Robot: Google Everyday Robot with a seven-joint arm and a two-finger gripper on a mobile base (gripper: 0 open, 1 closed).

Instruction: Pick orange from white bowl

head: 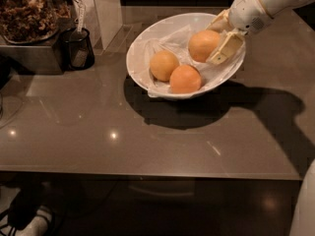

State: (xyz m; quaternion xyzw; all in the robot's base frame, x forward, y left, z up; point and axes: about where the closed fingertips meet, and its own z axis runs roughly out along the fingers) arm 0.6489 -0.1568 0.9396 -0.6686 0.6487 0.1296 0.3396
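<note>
Glossy brown worktop (pixel 98 132) lies nearest, carrying only glints and a broad shadow. On it sits the bowl (pixel 172 23), white and lined with crinkled paper. At its front rests a reddish fruit (pixel 185 78). Just left of that, touching it or nearly so, is a paler fruit (pixel 164 65).

Behind them, toward the bowl's right wall, is the orange (pixel 201 45), with the claw (pixel 214 43) on it. One finger lies against its near right side and the other shows at its far upper right, so the claw looks to be pinching the orange.

By my reading the reach and the grip are done, and whether the lift has begun is unclear. The orange shows within the rim, and I cannot tell whether it is off the lining. Being round, it has no long axis, and no stem end shows to say which way it points.

Farther left stand a black cup (pixel 78 48) and a jar (pixel 27 14) of brown bits.
</note>
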